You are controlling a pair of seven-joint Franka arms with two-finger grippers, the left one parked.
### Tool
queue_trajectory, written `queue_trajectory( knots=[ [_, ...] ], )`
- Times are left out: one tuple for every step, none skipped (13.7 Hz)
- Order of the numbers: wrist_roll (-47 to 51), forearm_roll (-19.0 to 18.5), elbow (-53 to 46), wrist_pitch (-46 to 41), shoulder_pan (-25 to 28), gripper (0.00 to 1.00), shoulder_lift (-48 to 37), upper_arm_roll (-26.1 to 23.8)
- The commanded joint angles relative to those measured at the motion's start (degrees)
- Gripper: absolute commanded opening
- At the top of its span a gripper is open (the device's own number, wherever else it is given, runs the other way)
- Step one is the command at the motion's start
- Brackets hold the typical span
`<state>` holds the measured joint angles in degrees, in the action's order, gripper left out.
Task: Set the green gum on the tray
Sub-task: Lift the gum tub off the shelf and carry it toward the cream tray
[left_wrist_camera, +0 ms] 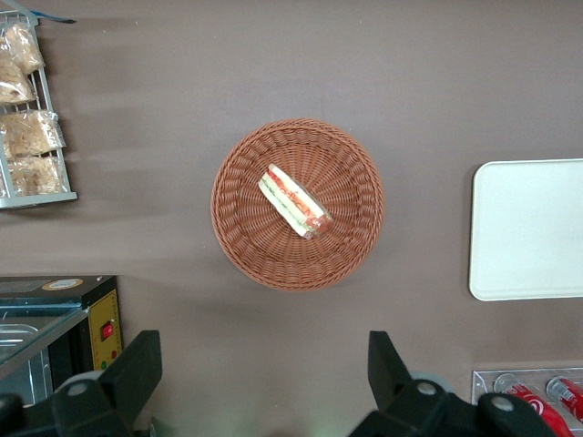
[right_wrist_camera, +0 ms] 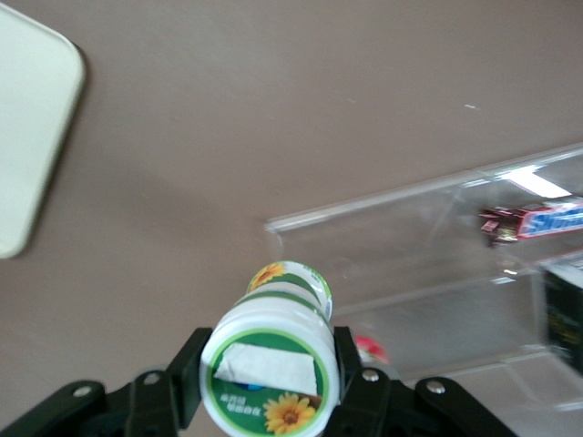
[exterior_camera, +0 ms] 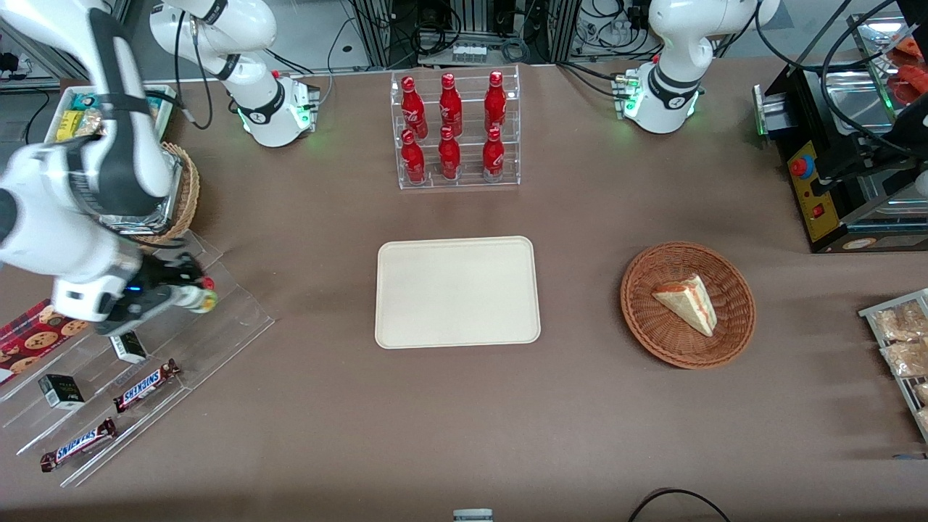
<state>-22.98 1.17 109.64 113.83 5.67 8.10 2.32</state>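
Observation:
My right gripper (exterior_camera: 183, 292) is shut on the green gum (exterior_camera: 197, 299), a small white bottle with a green-rimmed lid. It holds the gum lifted over the clear stepped shelf (exterior_camera: 217, 319) at the working arm's end of the table. In the right wrist view the gum (right_wrist_camera: 270, 375) sits between the two black fingers (right_wrist_camera: 187, 378) of the gripper (right_wrist_camera: 266, 360), lid toward the camera. A similar red-capped bottle (exterior_camera: 209, 283) lies just beside the gum. The cream-beige tray (exterior_camera: 457, 291) lies bare at the table's middle, well apart from the gripper, and its corner shows in the wrist view (right_wrist_camera: 27, 127).
The shelf holds two Snickers bars (exterior_camera: 145, 384) and small black boxes (exterior_camera: 61, 390). A clear rack of red cola bottles (exterior_camera: 453, 130) stands farther from the camera than the tray. A wicker basket (exterior_camera: 656, 326) with a sandwich sits toward the parked arm's end.

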Motion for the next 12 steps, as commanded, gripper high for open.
queue_trajectory(
  knots=[
    [11.16,-0.73,-3.46,-1.68,5.82,0.00,2.96,0.40],
    [15.90,-0.64,-4.42,-1.68,8.62,0.00,3.93,0.40],
    [20.21,-0.38,-5.39,-1.68,10.92,0.00,4.98,0.40],
    [24.70,-0.20,-6.79,-1.77,13.20,0.00,6.30,0.40],
    [28.48,-0.03,-7.93,-1.77,14.96,0.00,7.70,0.40],
    [32.87,0.06,-9.34,-1.68,17.33,0.00,9.28,0.40],
    [36.48,0.06,-10.92,-1.68,19.27,0.00,10.87,0.40],
    [40.43,0.15,-13.28,-1.68,20.85,0.00,12.88,0.40],
    [44.04,0.24,-15.40,-1.68,22.70,0.00,14.64,0.40],
    [46.69,1.11,-16.98,-1.68,24.19,0.00,16.23,0.40],
    [48.89,2.60,-18.22,-1.51,25.43,0.00,17.72,0.40],
    [51.52,4.01,-20.06,-1.16,26.57,0.00,19.74,0.40]
  ],
)
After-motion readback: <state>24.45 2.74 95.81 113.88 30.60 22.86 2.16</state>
